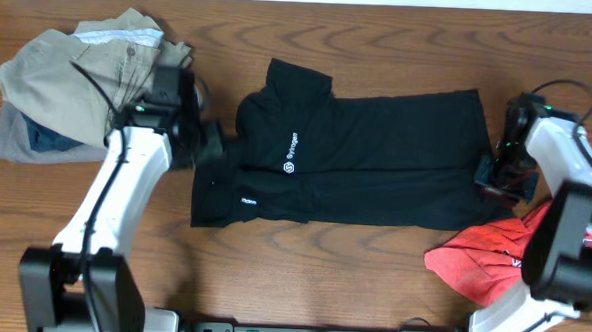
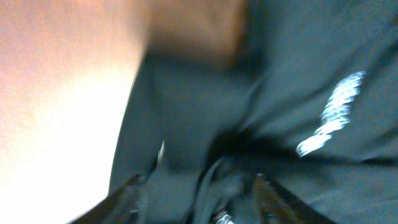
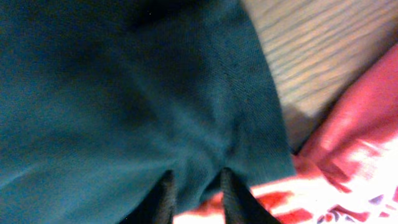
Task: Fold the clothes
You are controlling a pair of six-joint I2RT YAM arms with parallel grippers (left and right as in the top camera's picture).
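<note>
**Overhead view.** A black shirt lies flat on the wooden desk, spread lengthwise between the two claws. Its collar end is toward the left claw and its hem end toward the right claw. The white chest logo sits on the cloth just beyond the left claw, toward the middle of the shirt. Each claw meets the shirt at one of its short edges. Behind the left claw, away from the shirt, a khaki garment lies in a heap with a blue garment showing under its near edge. Both are apart from the shirt. Beside the right claw, on the side toward the robot's base, a crumpled red tee lies close to the shirt's corner.

**Left wrist view (blurred).** The left claw has its two fingers standing well apart. A soft ridge of black cloth runs between them, not visibly pinched. The logo lies ahead of the claw and to one side, and bright bare desk lies on the other side.

**Right wrist view.** The right claw has its fingers close together and opening over the edge of the shirt. Creases in the cloth run toward the gap. The red tee lies just beside the claw, touching the shirt's corner, with a wedge of bare desk beyond it.
</note>
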